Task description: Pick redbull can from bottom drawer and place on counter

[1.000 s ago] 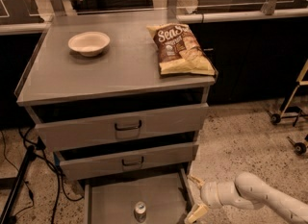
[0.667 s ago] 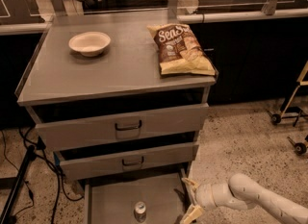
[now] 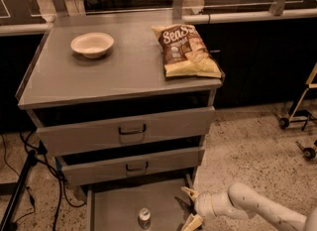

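The can (image 3: 144, 218) is standing upright on the floor of the drawer (image 3: 114, 206), near its front, with its long axis vertical and its shiny top facing up. It is probably going to handle as light, stiff yet dentable, and slick — best taken across the middle of its round wall, not by the rim. The gripper (image 3: 189, 207) is hanging at the drawer's right edge, near the can but apart from it, fingers spread and holding nothing — reaching leftward toward it.

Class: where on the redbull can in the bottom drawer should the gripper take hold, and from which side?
Round its slim side wall, from the picture's right: the redbull can stands upright on bare bottom drawer floor, and the gripper, jaws apart, sits on that side.
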Motion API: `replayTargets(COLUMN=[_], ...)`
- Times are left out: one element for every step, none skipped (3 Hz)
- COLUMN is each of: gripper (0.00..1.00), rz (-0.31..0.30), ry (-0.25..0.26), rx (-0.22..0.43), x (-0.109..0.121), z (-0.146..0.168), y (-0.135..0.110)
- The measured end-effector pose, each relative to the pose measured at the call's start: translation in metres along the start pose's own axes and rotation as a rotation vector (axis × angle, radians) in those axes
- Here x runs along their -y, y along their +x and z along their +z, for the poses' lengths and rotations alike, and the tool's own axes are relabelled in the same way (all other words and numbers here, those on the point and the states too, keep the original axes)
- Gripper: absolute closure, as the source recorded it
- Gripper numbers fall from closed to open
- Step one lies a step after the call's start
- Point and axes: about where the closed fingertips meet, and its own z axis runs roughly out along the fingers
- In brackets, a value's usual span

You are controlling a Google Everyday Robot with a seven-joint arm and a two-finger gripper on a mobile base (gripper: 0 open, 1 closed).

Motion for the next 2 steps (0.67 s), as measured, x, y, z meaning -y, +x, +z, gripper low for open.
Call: replayTargets(gripper=[0.00, 0.00], rz=[-0.015, -0.021], ry=[-0.027, -0.062], rx=[0.026, 0.069], x=[0.003, 0.013], z=[0.036, 0.082], y=[0.009, 0.019])
